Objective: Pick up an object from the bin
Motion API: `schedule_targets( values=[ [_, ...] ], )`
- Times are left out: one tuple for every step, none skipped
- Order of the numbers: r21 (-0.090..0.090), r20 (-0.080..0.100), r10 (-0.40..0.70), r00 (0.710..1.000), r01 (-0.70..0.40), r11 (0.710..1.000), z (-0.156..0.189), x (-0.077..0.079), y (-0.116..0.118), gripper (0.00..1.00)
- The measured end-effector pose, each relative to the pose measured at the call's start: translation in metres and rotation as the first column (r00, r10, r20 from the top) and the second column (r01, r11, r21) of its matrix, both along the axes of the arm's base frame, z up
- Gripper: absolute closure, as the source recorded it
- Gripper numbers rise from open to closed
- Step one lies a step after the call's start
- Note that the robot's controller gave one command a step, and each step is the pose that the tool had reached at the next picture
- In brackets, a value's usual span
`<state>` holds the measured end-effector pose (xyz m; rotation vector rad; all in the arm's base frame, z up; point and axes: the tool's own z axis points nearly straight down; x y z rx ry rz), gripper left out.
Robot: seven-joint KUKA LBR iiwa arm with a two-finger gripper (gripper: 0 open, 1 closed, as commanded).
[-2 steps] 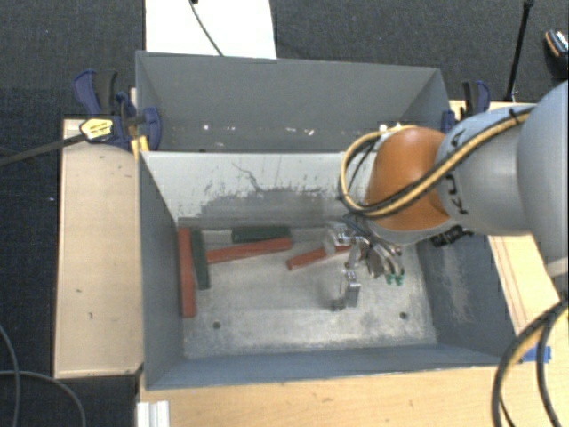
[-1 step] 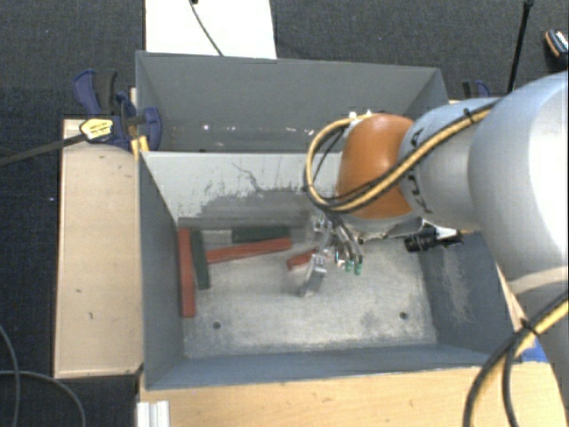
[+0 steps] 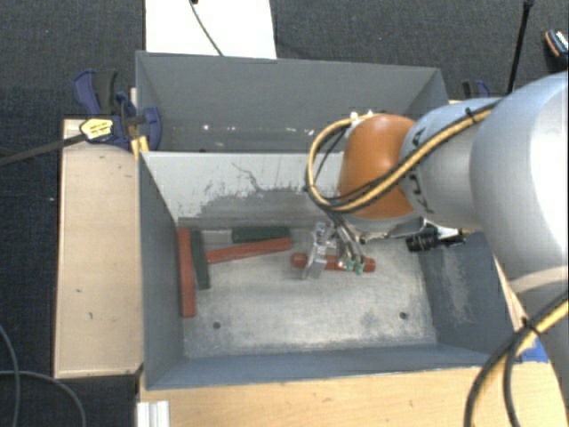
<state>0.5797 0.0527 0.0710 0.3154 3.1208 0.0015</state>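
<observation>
Gripper (image 3: 318, 258) sits at small red rod (image 3: 345, 263), bin (image 3: 293, 318) centre; grip state can't tell. Rod prob. light, stiff, smooth: take it across its middle.

The floor (image 3: 53, 25) was dark grey carpet with a fine, even weave. It lay on the left, far and right sides of the bin (image 3: 267, 87). One black cable (image 3: 40, 149) ran across it from the left edge toward the bin's far left corner. A thinner cord (image 3: 206, 27) came down from the top edge, and a straight lead (image 3: 524, 25) slanted down at the top right. The light was bright and even. Shadows were soft, and a row of small glints sat on the bin's far wall.
</observation>
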Motion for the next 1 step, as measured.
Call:
schedule_targets(
  values=[
    [-0.001, 0.006, 0.122, 0.992, -0.122, 0.993, 0.1372, -0.0038, 0.0037, 1.0]
  ],
)
